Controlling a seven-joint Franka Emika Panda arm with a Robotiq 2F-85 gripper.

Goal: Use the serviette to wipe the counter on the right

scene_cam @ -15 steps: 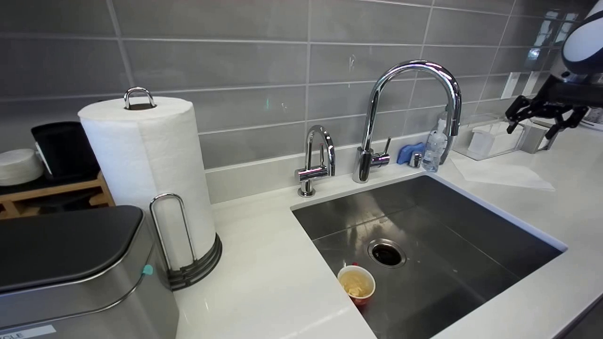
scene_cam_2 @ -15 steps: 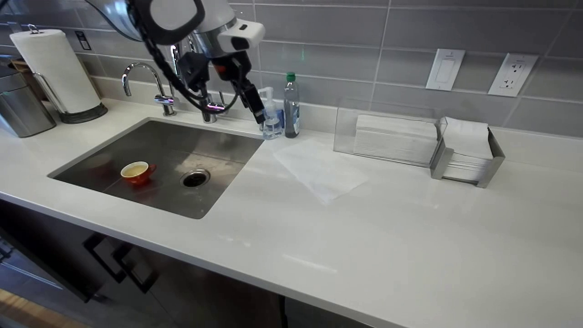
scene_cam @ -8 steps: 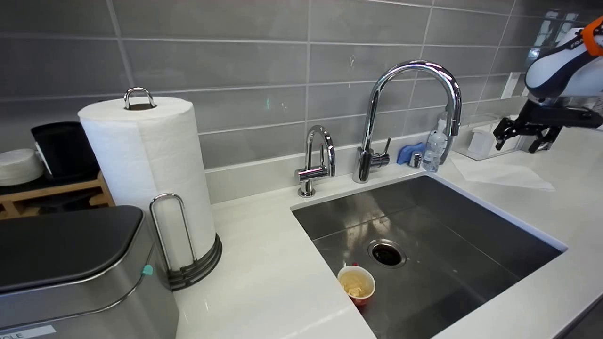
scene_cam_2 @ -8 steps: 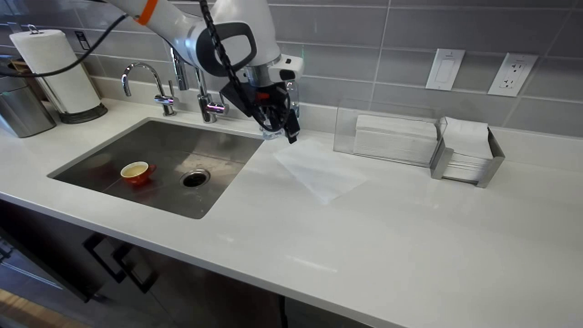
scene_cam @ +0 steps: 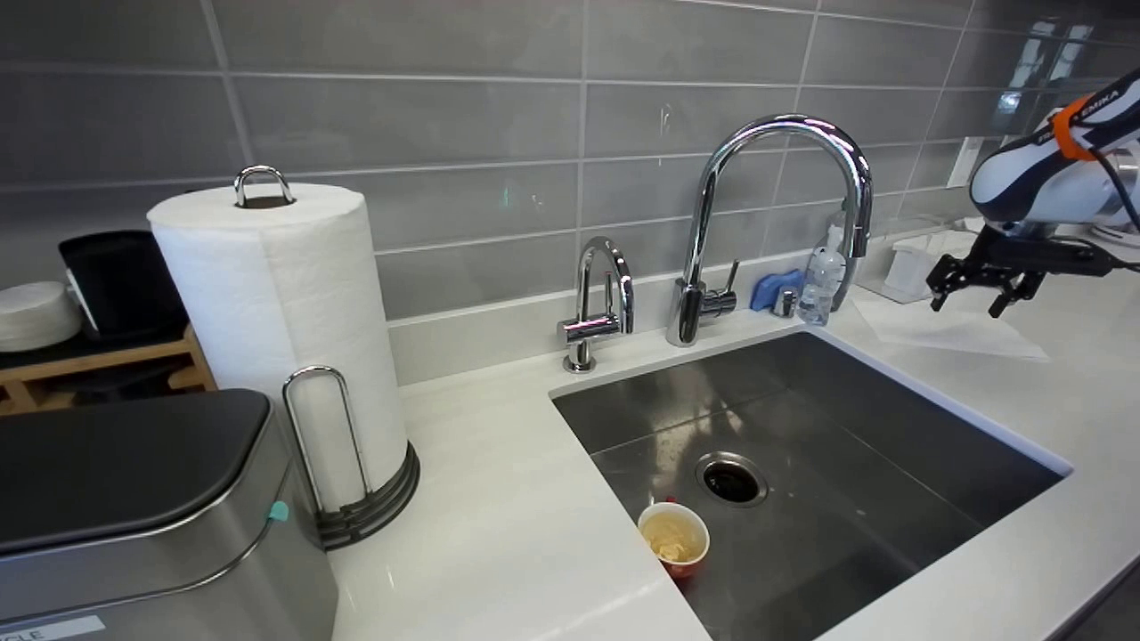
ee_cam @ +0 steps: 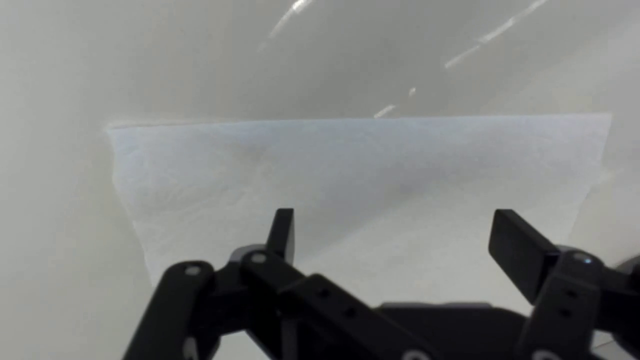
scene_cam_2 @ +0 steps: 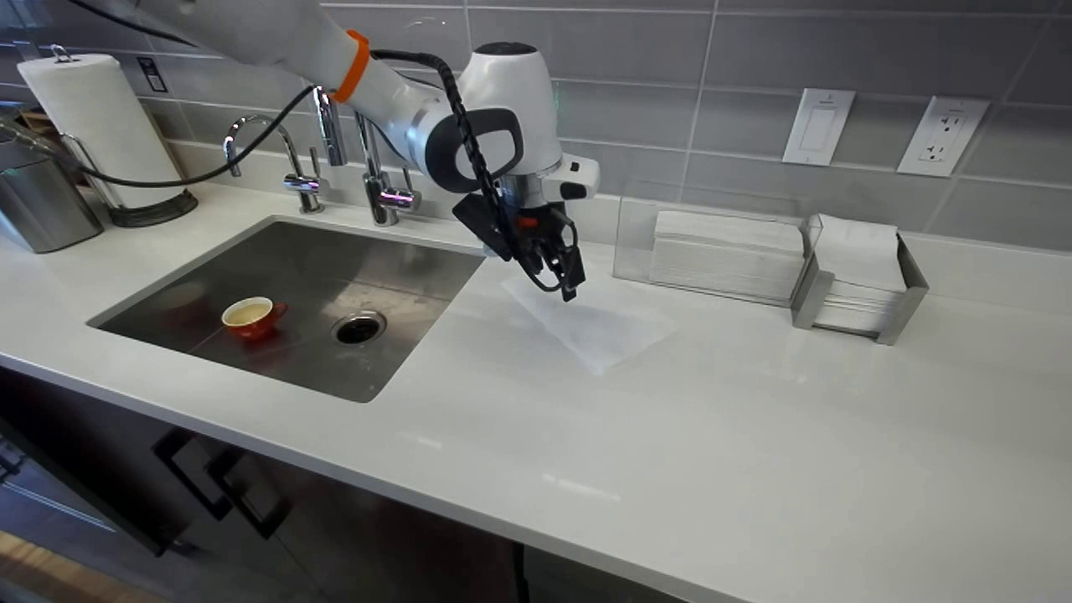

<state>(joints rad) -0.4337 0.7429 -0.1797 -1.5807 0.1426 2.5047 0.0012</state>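
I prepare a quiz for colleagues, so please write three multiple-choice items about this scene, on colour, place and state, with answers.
1. Outer colour of the handled cup in the sink?
A) blue
B) green
C) red

2. Where does the serviette lie?
A) in the sink
B) on the counter
C) in the handled cup

3. How is the gripper?
A) open
B) shut on the serviette
C) shut, empty

1 C: its red outside shows in both exterior views.
2 B: both exterior views show it spread there.
3 A: the wrist view shows its fingers wide apart.
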